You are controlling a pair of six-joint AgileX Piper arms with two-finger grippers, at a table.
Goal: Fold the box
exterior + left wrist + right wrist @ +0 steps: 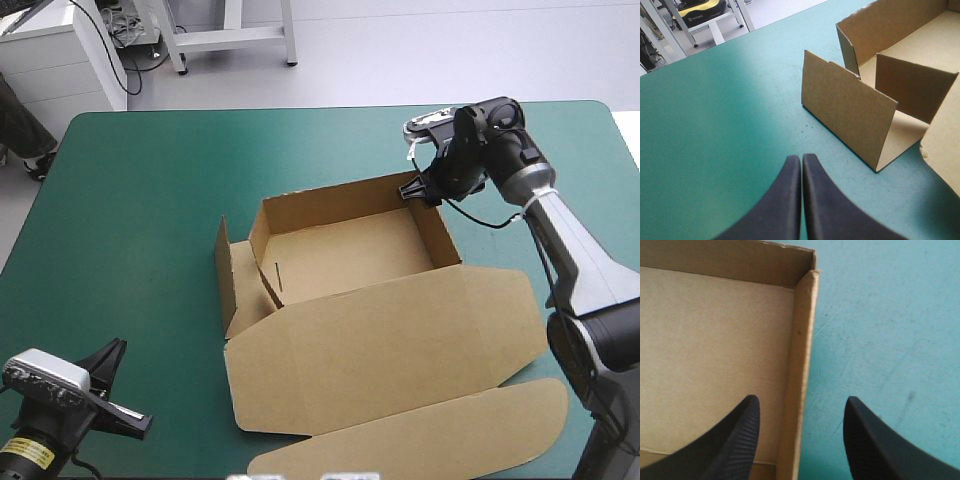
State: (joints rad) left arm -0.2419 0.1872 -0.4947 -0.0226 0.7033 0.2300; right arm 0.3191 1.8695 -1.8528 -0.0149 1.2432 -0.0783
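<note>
The brown box [340, 250] sits mid-table as an open tray, its far and right walls raised. Its lid [400, 340] lies flat toward the near edge. At the tray's left end a side flap [235, 280] stands loose, and the left wrist view shows this flap [845, 107] ahead of my gripper. My right gripper [418, 190] is open at the tray's far right corner. It straddles the right wall [799, 355], with one finger inside the tray and the other over the teal-green cover. My left gripper [120, 395] rests shut and empty near the table's near left corner, where its fingers [801, 160] meet above bare cover.
The lid's rounded tuck flap [420, 435] reaches close to the table's near edge. A broad stretch of teal-green cover [130, 220] lies left of the box, and a narrower strip runs beyond the tray toward the far edge.
</note>
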